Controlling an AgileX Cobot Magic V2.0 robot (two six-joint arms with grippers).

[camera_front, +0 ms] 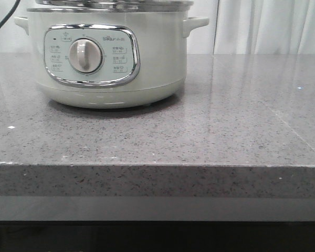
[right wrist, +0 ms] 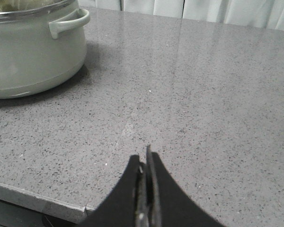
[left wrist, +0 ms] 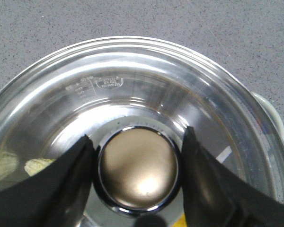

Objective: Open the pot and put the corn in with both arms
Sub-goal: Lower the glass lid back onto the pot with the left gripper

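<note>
Right hand (right wrist: 146, 189): fingers pressed together, holding nothing, low centre of its frame.
Left hand (left wrist: 137, 177): I see fingers wide, flanking the lid knob (left wrist: 138, 166) — cannot tell if they touch.
Pot (camera_front: 105, 52): upper left on the worktop (camera_front: 226, 131).
Lid (left wrist: 132, 94): probably slippery, breakable — grip the knob.
Corn: seen in the pot through the lid.

Bright even light; glare on lid (left wrist: 146, 90).

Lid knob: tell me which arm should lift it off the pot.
Left. The left gripper is open with its fingers on either side of the lid knob, directly above the lid. The right gripper is shut, low over the counter, well aside of the pot.
</note>
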